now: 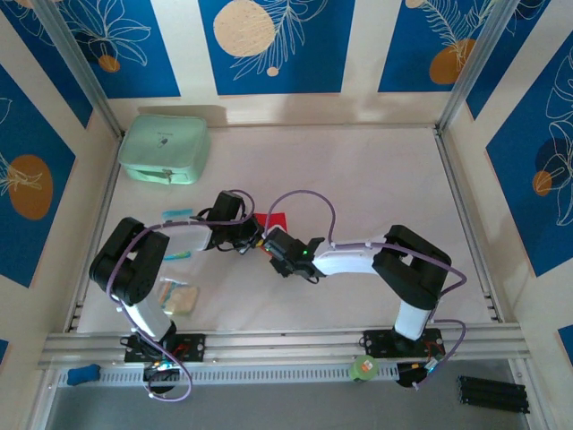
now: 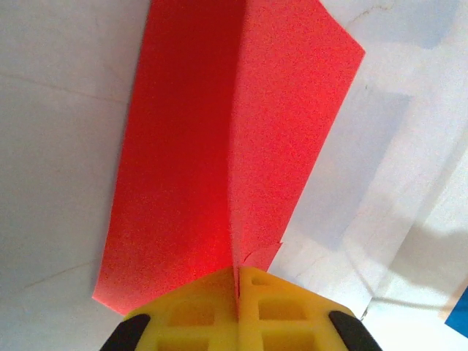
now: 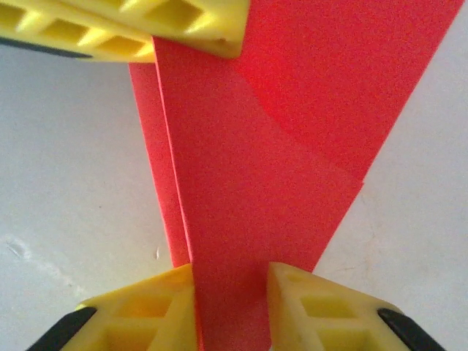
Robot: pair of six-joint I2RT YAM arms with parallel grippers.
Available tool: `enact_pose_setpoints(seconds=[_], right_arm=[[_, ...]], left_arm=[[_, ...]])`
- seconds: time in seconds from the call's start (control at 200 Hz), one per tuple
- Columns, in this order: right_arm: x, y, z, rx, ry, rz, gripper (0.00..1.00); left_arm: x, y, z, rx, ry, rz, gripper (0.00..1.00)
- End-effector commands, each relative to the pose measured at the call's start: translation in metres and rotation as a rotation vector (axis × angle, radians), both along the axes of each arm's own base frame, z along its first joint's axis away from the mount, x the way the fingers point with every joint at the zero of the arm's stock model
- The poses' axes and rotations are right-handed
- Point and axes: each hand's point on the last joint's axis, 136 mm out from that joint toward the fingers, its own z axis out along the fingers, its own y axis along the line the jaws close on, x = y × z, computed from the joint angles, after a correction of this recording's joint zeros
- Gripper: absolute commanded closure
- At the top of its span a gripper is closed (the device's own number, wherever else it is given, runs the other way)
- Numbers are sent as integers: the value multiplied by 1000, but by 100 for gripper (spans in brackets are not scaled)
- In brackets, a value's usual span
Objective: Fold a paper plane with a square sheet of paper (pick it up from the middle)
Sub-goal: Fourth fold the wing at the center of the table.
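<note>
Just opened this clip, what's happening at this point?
Both arms meet mid-table over a red paper sheet that is partly folded, with a crease running down its length. The left tool is shut on the sheet at that crease. The right tool faces it from the other end, fingers apart with paper between them. It is not yet a finished plane. A mint-green case sits at the far left corner.

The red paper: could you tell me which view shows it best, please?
The left wrist view: the red paper spreads out with its centre crease clear, pinched in the left claw. The right wrist view crops it to overlapping layers; the top view gives a small red patch.
</note>
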Motion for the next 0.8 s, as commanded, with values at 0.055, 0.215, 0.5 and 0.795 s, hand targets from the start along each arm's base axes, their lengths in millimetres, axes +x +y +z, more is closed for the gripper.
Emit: enact_pose_setpoints(seconds=[0.055,0.215,0.5,0.795], right_arm=[[5,0,6,-12,-26,-17,78],[4,2,6,-7,-21,-1,79],[5,0,4,17,5,-5,84],[8,-4,4,42,18,-3,85]], left_arm=[[6,3,12,5,-15,22,94],[5,4,11,17,-11,22,92],[9,32,19,61,-42,65,68],[0,57,22,74,-76,124,68]])
